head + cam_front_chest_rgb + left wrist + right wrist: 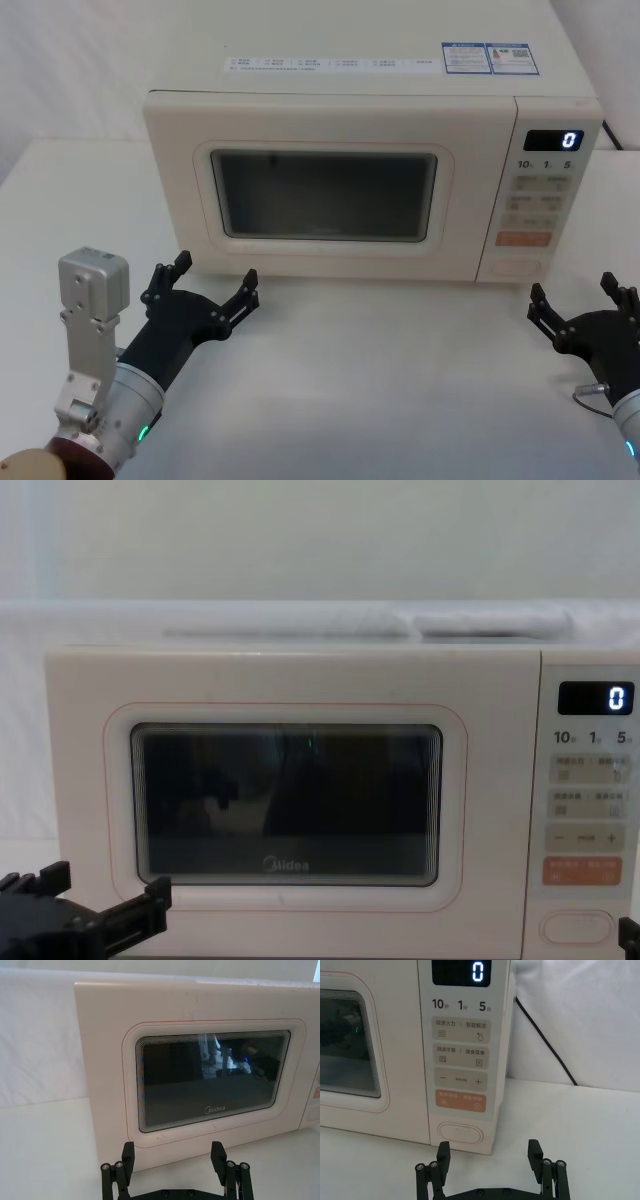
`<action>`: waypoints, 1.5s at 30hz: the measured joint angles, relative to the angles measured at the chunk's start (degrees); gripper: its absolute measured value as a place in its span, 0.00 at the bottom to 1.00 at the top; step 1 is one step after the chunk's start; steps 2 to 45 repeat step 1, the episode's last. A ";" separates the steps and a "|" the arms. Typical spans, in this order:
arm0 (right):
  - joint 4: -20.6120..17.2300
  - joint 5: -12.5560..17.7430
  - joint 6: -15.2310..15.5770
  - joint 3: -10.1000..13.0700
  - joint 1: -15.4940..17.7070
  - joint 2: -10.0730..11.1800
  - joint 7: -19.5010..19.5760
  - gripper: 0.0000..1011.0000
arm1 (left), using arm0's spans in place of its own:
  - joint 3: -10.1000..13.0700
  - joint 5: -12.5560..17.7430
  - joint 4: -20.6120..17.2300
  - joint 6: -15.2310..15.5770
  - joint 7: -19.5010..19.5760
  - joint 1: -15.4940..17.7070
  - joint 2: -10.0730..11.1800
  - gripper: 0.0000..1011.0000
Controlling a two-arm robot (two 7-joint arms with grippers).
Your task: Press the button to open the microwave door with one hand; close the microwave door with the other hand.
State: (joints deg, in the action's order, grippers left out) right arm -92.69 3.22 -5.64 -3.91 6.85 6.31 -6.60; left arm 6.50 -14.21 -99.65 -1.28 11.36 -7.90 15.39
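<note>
Open left gripper (215, 282) faces shut microwave door (325, 195).

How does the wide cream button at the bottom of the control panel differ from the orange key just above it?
The button is cream, like the panel around it, while the orange key stands out in colour. The button is pill-shaped with a thin outline; the orange key is a rectangle with rounded corners. The button's face looks almost blank, whereas the orange key carries white print and small symbols. Both sit on the microwave's right-hand panel, and neither gripper, left gripper or right gripper, touches them.
</note>
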 joint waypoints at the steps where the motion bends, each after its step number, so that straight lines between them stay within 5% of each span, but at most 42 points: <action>1: 0.00 0.00 0.00 0.00 0.00 0.00 0.00 0.99 | 0.00 0.00 0.00 0.00 0.00 0.00 0.00 0.99; 45: 0.00 0.00 0.00 0.00 0.00 0.00 0.00 0.99 | 0.00 0.00 0.00 0.00 0.00 0.00 0.00 0.99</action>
